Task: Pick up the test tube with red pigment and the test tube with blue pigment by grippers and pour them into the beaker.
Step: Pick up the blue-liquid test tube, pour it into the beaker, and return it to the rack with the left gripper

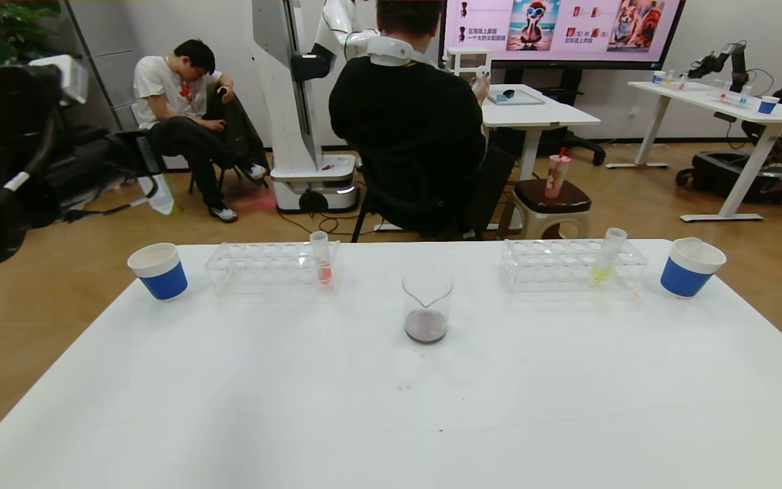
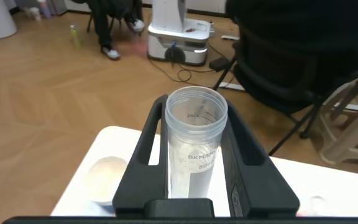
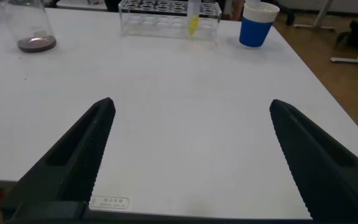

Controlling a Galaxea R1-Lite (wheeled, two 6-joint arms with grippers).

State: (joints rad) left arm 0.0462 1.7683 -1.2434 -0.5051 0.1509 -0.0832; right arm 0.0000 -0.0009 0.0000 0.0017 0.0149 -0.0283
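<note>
A: Left gripper [image 2: 196,109]?
B: Fingers closed onto a clear tube [image 2: 194,155], held upright. No colour visible in it, so can't tell which pigment. It's above the table's far-left corner, by the left paper cup [image 2: 107,177].
A: Right gripper [image 3: 191,104]?
B: Spread wide, holding nothing, low over the table [image 1: 391,421], near-right side.
A: Beaker [image 1: 426,305]?
B: Upright, table centre, dark purplish liquid in the bottom.
A: Racks?
B: Left rack [image 1: 262,268]: one tube w/ pinkish-red liquid [image 1: 323,261]. Right rack [image 1: 567,265]: one yellow-green tube [image 1: 605,261], leaning.
</note>
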